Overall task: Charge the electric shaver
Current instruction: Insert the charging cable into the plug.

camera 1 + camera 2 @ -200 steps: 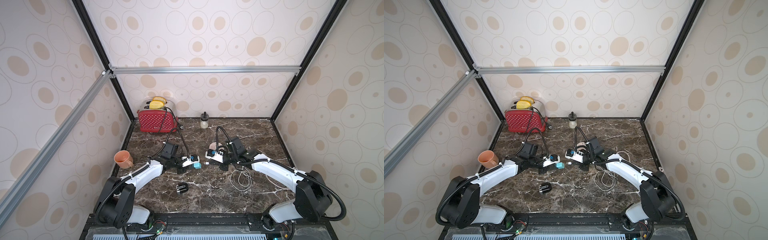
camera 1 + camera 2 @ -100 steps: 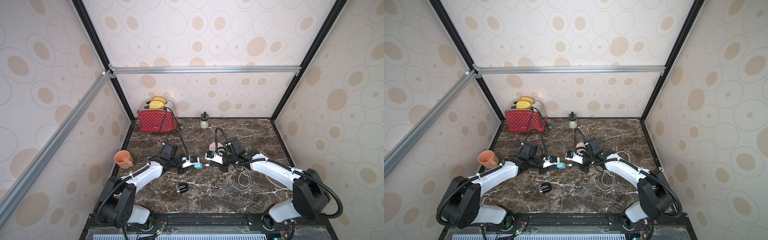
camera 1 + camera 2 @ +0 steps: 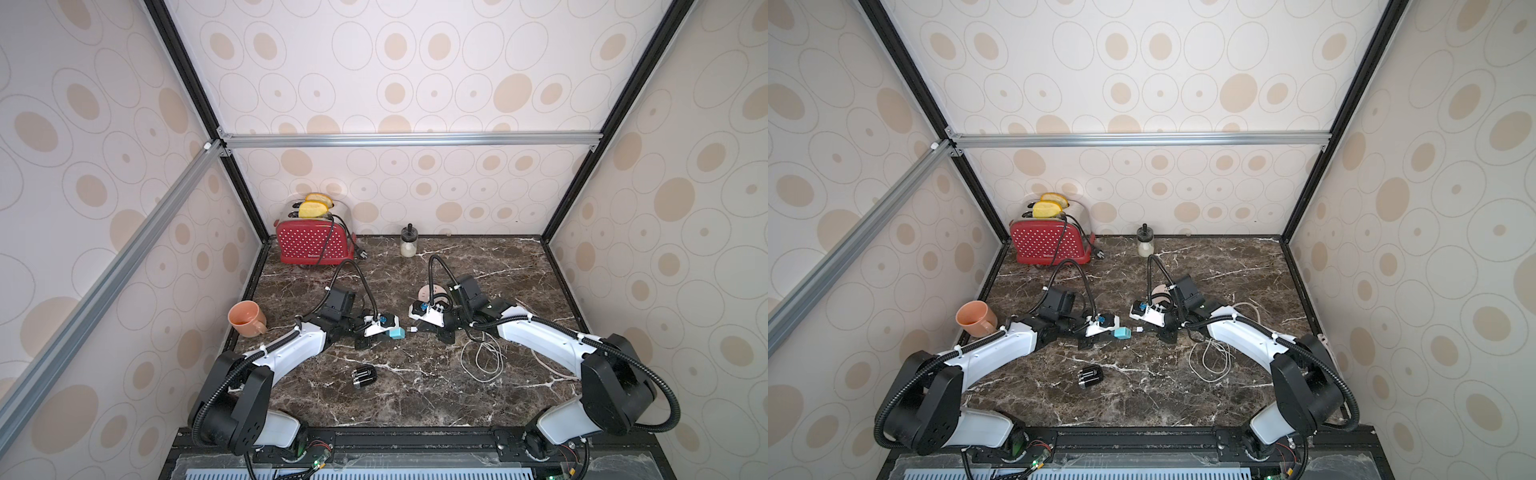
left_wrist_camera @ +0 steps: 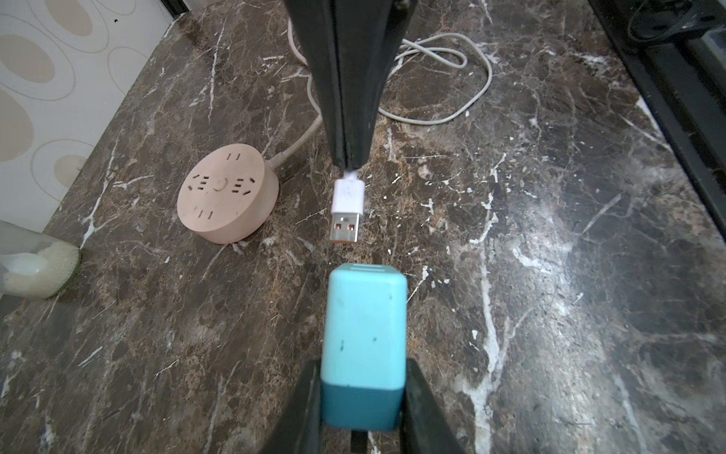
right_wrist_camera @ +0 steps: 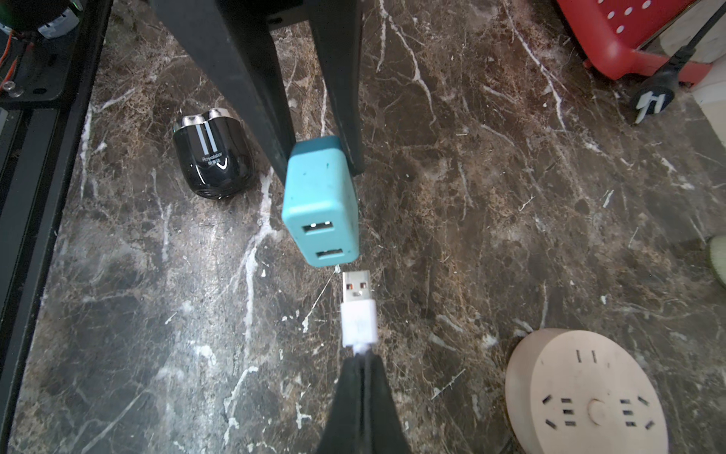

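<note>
Site type: robot test cell in lab, dressed as home kitchen counter.

Cell evidence:
- patterned wall panels (image 3: 374, 83) set in black frame posts (image 3: 183, 70), bare aluminium crossbar (image 3: 407, 139) overhead
- left arm (image 3: 291, 347) and right arm (image 3: 540, 336) mounted on base rail (image 3: 415, 440) at front edge
- exposed circuit boards (image 3: 318, 457), lit LEDs, beside rail

Kitchen dressing:
- marble-look tabletop (image 3: 415, 395)
- red toaster (image 3: 311, 245) holding bread slices (image 3: 316, 205)
- orange mug (image 3: 245, 319)
- small glass jar (image 3: 408, 243)
- round socket disc (image 4: 226, 192)
- electric shaver (image 3: 364, 377)

One shaver (image 3: 364, 376), one adapter (image 3: 397, 333), one cable (image 5: 358, 322)
</note>
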### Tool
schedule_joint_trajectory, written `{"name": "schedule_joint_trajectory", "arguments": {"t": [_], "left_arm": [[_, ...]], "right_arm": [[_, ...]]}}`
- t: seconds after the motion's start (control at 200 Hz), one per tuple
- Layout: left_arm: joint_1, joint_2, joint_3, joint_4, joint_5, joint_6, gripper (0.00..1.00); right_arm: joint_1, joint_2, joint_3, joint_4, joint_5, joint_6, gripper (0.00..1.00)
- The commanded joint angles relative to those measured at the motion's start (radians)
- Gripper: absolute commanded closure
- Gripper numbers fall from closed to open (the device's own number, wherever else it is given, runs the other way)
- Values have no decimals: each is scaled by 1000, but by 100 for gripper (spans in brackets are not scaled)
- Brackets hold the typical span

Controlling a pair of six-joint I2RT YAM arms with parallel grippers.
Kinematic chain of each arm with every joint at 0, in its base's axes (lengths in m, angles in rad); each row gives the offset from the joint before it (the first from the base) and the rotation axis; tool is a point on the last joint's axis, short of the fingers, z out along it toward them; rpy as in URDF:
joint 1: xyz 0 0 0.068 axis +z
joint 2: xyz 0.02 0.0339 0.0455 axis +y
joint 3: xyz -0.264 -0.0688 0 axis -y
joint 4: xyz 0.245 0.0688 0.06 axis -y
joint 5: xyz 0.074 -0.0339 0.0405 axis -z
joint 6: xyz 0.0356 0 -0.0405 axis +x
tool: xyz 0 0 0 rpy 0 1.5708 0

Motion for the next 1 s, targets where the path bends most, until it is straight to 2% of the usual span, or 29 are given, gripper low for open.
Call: {"name": "schedule_joint_trajectory", "arguments": {"t": [0.0, 0.621, 0.992], "left_arm": [[-4, -1, 32, -35, 30, 48, 100], [-3, -16, 10, -12, 30, 31, 100], [-2, -8, 7, -16, 13, 44, 100]], "right_arm": [[9, 14, 13, 20, -13, -4, 100], [43, 52, 7, 40, -4, -18, 100], [44, 12, -24, 29, -8, -21, 100]]}}
